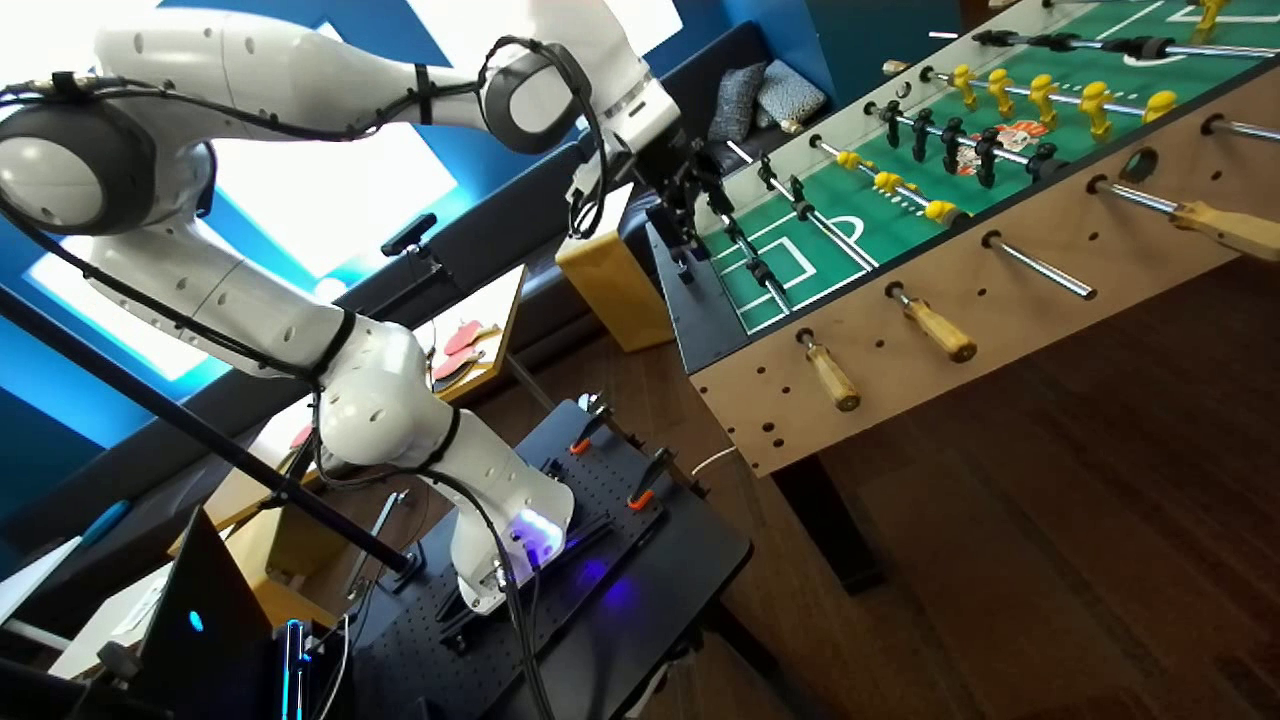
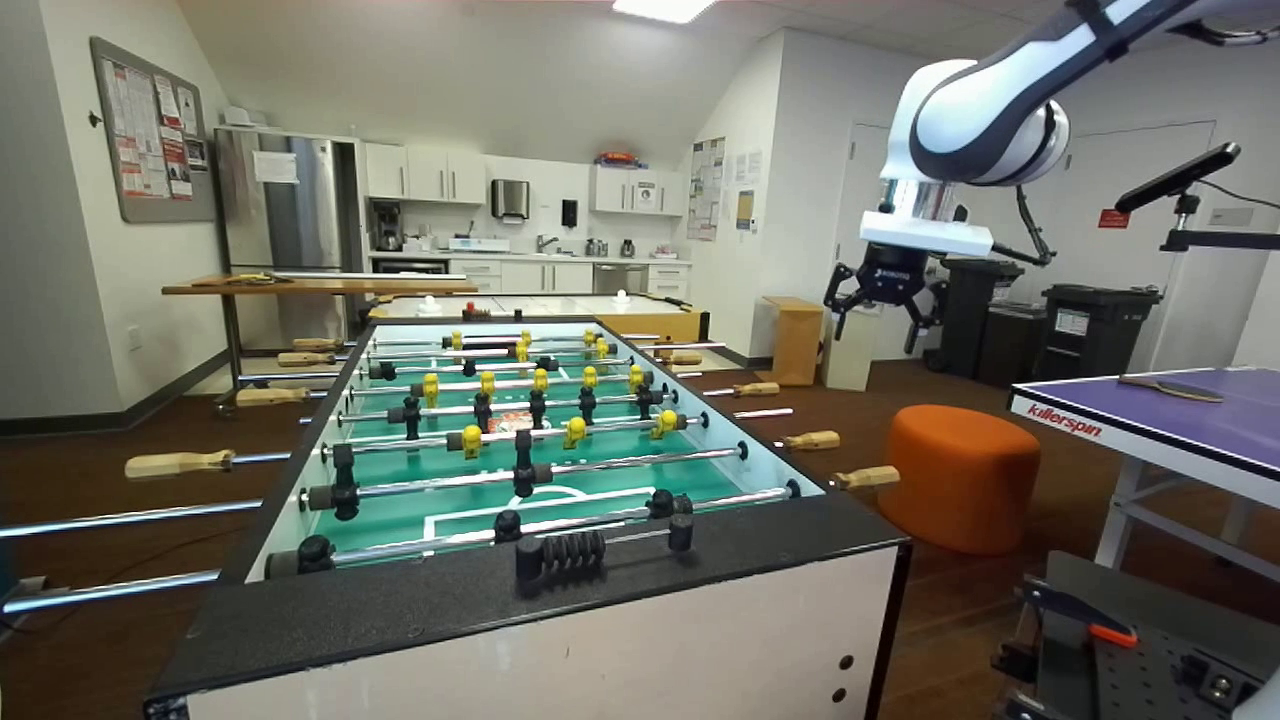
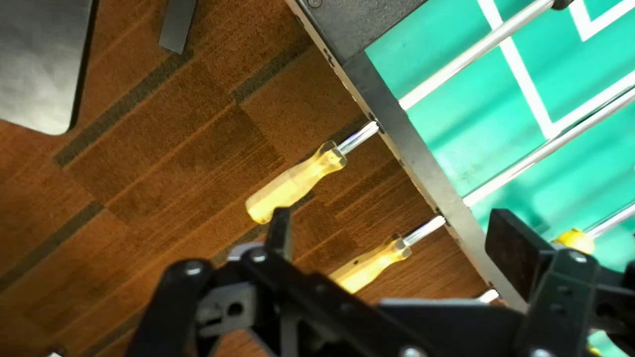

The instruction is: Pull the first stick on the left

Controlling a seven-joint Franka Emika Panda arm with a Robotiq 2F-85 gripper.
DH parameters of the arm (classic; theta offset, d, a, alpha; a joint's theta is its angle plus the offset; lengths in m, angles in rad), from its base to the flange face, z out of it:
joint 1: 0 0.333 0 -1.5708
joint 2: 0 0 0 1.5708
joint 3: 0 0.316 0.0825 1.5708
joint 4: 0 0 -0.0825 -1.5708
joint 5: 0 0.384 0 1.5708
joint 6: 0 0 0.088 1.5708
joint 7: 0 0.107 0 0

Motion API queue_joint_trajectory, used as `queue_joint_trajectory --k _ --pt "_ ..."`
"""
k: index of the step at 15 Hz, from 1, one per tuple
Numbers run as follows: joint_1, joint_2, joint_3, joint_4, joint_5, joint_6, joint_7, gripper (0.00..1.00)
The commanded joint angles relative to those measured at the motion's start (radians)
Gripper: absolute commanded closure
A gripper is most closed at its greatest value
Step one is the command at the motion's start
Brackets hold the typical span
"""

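The first stick's wooden handle (image 1: 828,378) sticks out of the foosball table's side nearest the corner. It also shows in an exterior view (image 2: 866,477) and in the wrist view (image 3: 296,186), on a short metal rod. A second wooden handle (image 3: 372,263) lies beside it, partly hidden by my gripper; it also shows in both exterior views (image 1: 940,332) (image 2: 812,440). My gripper (image 2: 875,337) is open and empty, pointing down, high above the handles. In the wrist view its fingertips (image 3: 391,220) are wide apart, and the left one overlaps the picture near the first handle's end.
The foosball table (image 2: 560,650) has a rim and several metal rods with players. A third rod (image 1: 1040,265) on this side has no handle. An orange stool (image 2: 960,478) and a purple table (image 2: 1200,400) stand nearby. My base sits on a dark cart (image 1: 690,560).
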Motion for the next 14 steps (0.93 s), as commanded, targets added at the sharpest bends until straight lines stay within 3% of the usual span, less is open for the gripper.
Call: queue_joint_trajectory --k 1,6,14 --pt "0.002 0.015 -0.018 -0.015 -0.012 0.017 0.045 0.0" --pt "0.006 0.026 -0.024 -0.019 -0.016 0.027 0.052 0.0" --pt "-0.025 0.17 -0.102 -0.006 0.054 0.185 0.276 0.0"
